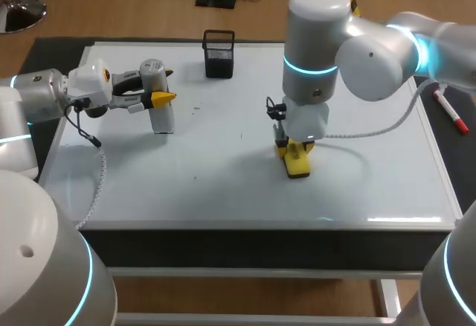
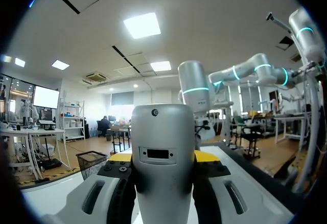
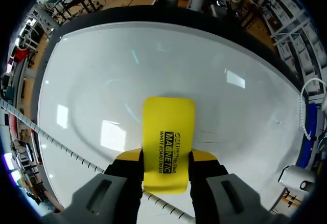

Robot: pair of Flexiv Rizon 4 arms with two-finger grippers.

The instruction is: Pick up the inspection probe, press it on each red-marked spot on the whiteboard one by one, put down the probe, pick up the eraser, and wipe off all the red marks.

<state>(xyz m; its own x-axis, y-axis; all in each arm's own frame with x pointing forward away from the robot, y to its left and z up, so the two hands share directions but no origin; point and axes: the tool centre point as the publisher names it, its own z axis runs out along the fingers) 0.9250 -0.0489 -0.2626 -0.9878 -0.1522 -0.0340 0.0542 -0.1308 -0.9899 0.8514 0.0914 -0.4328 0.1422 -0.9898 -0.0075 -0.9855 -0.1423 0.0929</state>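
Both grippers loaded: left gripper (image 1: 158, 95) has the inspection probe (image 1: 162, 120), right gripper (image 1: 296, 147) has the eraser (image 1: 297, 166).
Head view: probe upright at the whiteboard's (image 1: 223, 170) far left; yellow eraser on the whiteboard near its middle; black mesh basket (image 1: 219, 53) at the far edge. Left wrist view: probe clamped between the yellow fingertips (image 2: 207, 156). Right wrist view: eraser pinched from both sides, flat on the whiteboard.
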